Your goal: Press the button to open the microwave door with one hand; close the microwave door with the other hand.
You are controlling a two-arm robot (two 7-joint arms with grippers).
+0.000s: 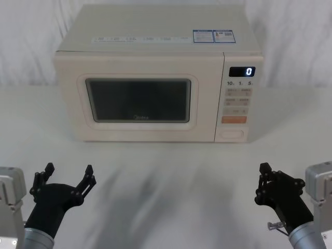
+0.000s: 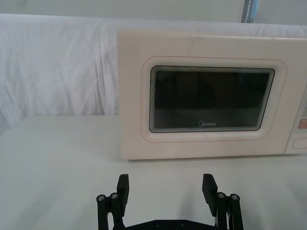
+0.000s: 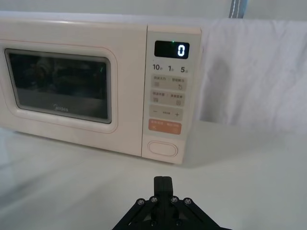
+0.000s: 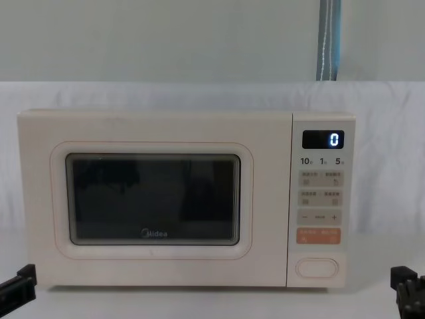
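White cloth-covered tabletop, white draped backdrop behind, pale wall above in chest view with a blue-grey strap hanging down it.

Microwave centred toward the far side of the tabletop, facing the robot. Microwave door shut flush, dark window, "Midea" logo under the glass. Control panel on the right side, display reading "0". Orange button low on panel, oval cream button just below it at the panel's bottom, untouched.

Left end effector low at near left of tabletop, well apart from the microwave, fingers spread wide, grasping nothing. Right end effector low at near right, roughly in line with the control panel, well apart from it, fingers clenched together, grasping nothing.

Head view: top of microwave with sticker labels along its front edge. Chest view: front face square-on, end effector tips barely in at the lower corners. Left wrist view: door window close up, two spread fingers at bottom. Right wrist view: panel keys legible, oval button clear, closed fingertips pointing toward the panel.
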